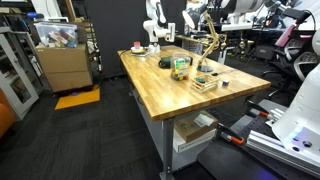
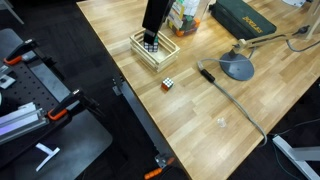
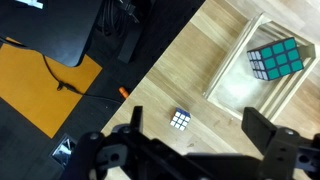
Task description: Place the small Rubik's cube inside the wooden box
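Looking at the wrist view, the gripper (image 3: 192,118) is spread wide open with nothing in it. The small Rubik's cube (image 3: 180,120) sits on the wooden table (image 3: 190,60) at lower centre, near but outside the wooden box (image 3: 228,62) at upper right. A bigger Rubik's cube (image 3: 277,60) sits in that box. In an exterior view the gripper (image 2: 150,42) hangs over the box at top centre.
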Controlling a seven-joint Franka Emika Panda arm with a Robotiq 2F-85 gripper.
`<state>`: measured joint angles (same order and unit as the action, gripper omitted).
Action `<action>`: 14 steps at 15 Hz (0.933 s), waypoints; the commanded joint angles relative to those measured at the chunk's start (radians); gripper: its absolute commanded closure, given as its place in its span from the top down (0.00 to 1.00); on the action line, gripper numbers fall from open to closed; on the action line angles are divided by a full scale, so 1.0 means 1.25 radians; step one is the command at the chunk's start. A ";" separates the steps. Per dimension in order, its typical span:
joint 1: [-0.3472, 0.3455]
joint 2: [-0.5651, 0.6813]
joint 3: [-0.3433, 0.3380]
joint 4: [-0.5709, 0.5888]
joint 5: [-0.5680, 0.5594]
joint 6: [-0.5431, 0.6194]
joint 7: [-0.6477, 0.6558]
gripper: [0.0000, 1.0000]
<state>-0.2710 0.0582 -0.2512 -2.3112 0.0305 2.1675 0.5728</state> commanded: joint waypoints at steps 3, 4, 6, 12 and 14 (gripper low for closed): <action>-0.005 0.181 -0.024 0.144 0.119 -0.036 0.034 1.00; -0.007 0.207 -0.027 0.167 0.141 -0.039 0.042 1.00; 0.006 0.198 -0.035 0.141 0.128 -0.006 0.031 1.00; 0.003 0.234 -0.037 0.179 0.147 -0.019 0.043 1.00; 0.001 0.238 -0.035 0.183 0.160 -0.010 0.046 1.00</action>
<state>-0.2754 0.3494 -0.2881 -2.0891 0.2102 2.1462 0.6290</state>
